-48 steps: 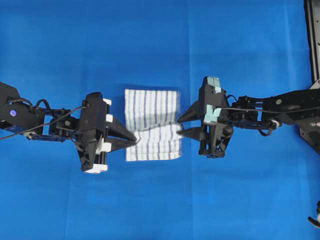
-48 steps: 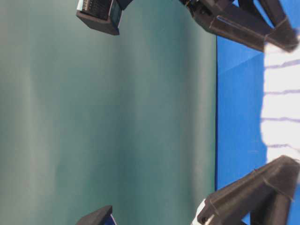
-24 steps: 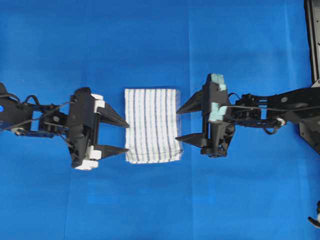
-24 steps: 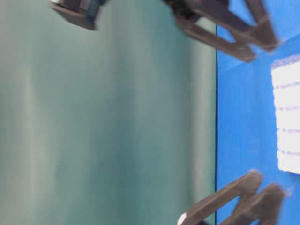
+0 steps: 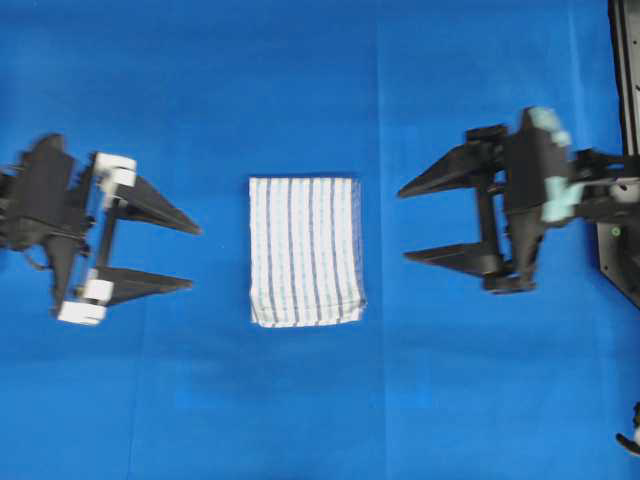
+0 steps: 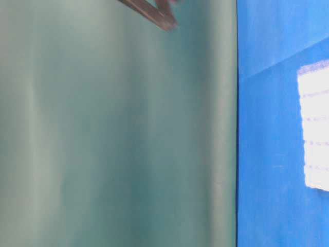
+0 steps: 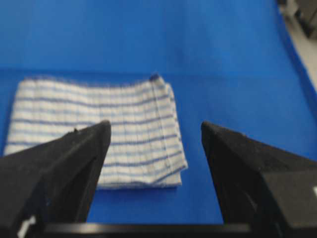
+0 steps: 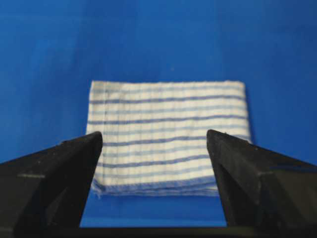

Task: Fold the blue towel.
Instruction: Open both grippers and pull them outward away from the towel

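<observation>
The blue towel [image 5: 305, 251], white with thin blue stripes, lies folded into a small flat rectangle in the middle of the blue table cover [image 5: 300, 90]. It also shows in the left wrist view [image 7: 124, 129], the right wrist view [image 8: 168, 134] and at the right edge of the table-level view [image 6: 314, 128]. My left gripper [image 5: 193, 258] hangs open well to the towel's left, apart from it. On the towel's right, my right gripper [image 5: 402, 222] is open too and holds nothing. Between the open black fingers [image 7: 74, 163] [image 8: 64, 173] of both wrist views lie only towel and cloth.
A metal frame [image 5: 626, 80] runs along the right edge of the overhead view, with dark hardware [image 5: 628, 438] at the bottom right corner. A green backdrop [image 6: 118, 134] fills the left of the table-level view, where a blurred dark arm part [image 6: 151, 11] shows at the top.
Both grippers let go of the towel's side edges, opened wide and drew back outward, left arm leftward, right arm rightward. The towel settled flat and stays in place.
</observation>
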You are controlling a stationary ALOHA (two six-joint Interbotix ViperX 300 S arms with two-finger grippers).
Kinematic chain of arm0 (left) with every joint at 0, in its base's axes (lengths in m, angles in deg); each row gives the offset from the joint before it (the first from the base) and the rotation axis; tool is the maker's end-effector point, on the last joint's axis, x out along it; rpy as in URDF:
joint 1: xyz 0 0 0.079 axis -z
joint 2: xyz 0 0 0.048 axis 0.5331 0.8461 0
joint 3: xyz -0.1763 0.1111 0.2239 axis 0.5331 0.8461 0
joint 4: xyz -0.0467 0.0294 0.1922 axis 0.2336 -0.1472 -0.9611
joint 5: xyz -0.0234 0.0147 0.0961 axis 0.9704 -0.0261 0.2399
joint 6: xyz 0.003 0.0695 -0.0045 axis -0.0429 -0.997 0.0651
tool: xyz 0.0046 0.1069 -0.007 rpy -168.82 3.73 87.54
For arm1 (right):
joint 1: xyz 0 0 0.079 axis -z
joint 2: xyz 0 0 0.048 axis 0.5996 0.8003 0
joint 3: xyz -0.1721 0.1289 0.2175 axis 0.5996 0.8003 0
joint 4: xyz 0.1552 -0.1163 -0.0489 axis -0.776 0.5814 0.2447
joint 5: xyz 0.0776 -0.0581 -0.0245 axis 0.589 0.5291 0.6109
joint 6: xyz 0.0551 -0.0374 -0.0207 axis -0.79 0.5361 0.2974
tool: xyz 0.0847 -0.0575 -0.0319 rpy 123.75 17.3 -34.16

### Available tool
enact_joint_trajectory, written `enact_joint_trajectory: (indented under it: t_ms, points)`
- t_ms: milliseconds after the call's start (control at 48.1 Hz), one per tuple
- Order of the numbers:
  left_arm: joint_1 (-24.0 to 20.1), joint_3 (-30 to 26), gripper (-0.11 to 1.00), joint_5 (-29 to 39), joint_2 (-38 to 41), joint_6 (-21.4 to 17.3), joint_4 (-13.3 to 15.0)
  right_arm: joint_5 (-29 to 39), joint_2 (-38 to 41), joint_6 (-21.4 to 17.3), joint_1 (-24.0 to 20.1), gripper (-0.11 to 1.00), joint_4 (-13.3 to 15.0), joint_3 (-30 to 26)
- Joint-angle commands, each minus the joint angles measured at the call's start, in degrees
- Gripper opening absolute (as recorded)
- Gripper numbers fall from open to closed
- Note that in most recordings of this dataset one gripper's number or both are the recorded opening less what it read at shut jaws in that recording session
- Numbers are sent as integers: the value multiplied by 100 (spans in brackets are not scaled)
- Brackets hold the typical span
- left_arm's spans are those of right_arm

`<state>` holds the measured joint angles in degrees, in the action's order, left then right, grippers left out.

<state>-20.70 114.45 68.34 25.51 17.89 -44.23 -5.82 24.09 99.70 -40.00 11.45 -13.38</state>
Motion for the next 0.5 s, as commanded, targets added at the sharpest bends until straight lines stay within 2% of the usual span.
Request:
enact_joint_trajectory:
  t_ms: [0, 249, 478]
  points:
    - [-9, 229, 68, -9, -536, -62, -9, 123, -571, 53, 35, 86, 9, 132]
    - [-62, 835, 67, 457, -1934, -325, -9, 378, -1793, 62, 132, 85, 88, 844]
    - [-220, 1354, 67, 791, -2707, -475, -9, 360, -2338, 62, 176, 85, 97, 1538]
